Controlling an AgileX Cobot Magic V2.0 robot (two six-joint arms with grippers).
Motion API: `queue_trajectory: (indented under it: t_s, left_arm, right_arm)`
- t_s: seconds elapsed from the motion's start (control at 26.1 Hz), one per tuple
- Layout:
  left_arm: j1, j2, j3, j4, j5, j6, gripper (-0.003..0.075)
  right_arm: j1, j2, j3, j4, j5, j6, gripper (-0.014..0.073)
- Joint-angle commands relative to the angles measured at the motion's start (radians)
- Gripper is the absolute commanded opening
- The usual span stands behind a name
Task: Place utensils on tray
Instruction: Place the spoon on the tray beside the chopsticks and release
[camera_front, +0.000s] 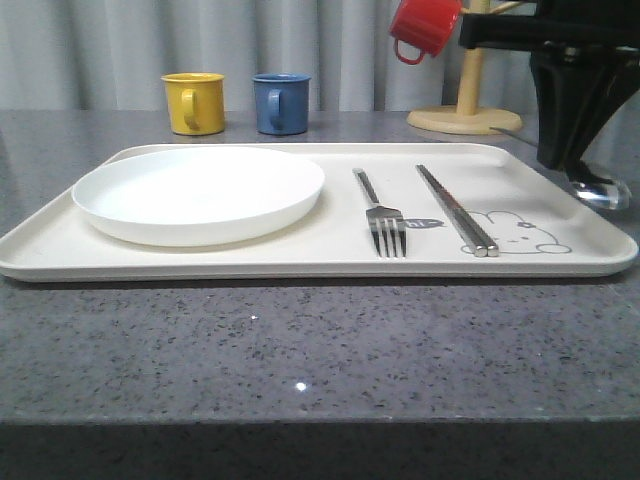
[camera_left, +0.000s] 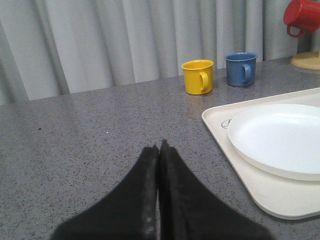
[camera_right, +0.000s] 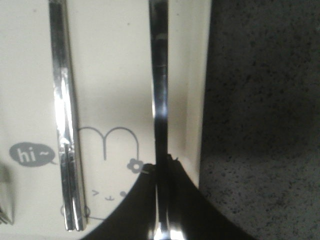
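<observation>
The last utensil is being dealt with: the fork (camera_front: 382, 217) and the chopsticks (camera_front: 456, 209) are already laid side by side on the cream tray (camera_front: 250, 262), to the right of the round white plate (camera_front: 198, 192), while the spoon (camera_front: 603, 191) is held by the right end effector (camera_front: 575, 165) above the tray's right edge. In the right wrist view the spoon's slim handle (camera_right: 159, 100) is seen pinched between the dark fingers (camera_right: 187, 200), running parallel to the chopsticks (camera_right: 65, 120) and lying close along the tray's right rim (camera_right: 200, 90), beside the rabbit drawing (camera_right: 112, 150). Whether the spoon is already resting on the tray surface cannot be told.

The placing step is judged to be nearly complete. What is called for next is that the spoon be lowered flat onto the tray, kept inside the rim rather than on it, and then released by a spreading of the fingers. A slight shift toward the chopsticks would be prudent, since the handle is near the edge.

The left end effector (camera_left: 159, 150) is seen pressed together with nothing between its tips, held over the bare grey counter (camera_left: 90, 140), well apart from the tray.
</observation>
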Motion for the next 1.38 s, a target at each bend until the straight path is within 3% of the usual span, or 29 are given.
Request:
queue_trajectory:
  t_s: [0.0,0.23,0.46,0.77,0.88,1.15,1.34]
  left_arm:
    - [0.004,0.011,-0.026,-0.006,-0.079,-0.013,-0.0018]
    - [0.004,0.011,-0.026,-0.006,-0.079,-0.013,-0.0018]
    - [0.004,0.011,-0.026,-0.006,-0.079,-0.013,-0.0018]
    - [0.004,0.011,-0.026,-0.006,-0.079,-0.013,-0.0018]
    - [0.004,0.011,-0.026,-0.006,-0.079,-0.013,-0.0018]
    - [0.004,0.011,-0.026,-0.006,-0.079,-0.013,-0.0018]
    - [0.004,0.011,-0.026,-0.006,-0.079,-0.013,-0.0018]
  right_arm:
    - [-0.001,-0.018,-0.022,0.008,0.035,0.020,0.0031]
    - [-0.001,0.012,-0.022,0.015,0.024,0.020,0.0063]
    - [-0.001,0.012,-0.025,0.015,0.029,0.020,0.0296]
    - [-0.001,-0.107,-0.111,0.015,0.050,-0.036,0.0308]
    - [-0.001,-0.199,-0.128,0.013,0.050,-0.091,0.0261]
    - [-0.001,-0.407,-0.065,-0.078,0.010,-0.154,-0.0036]
    - [-0.001,-0.634,0.171,-0.130,-0.175,-0.155,-0.0070]
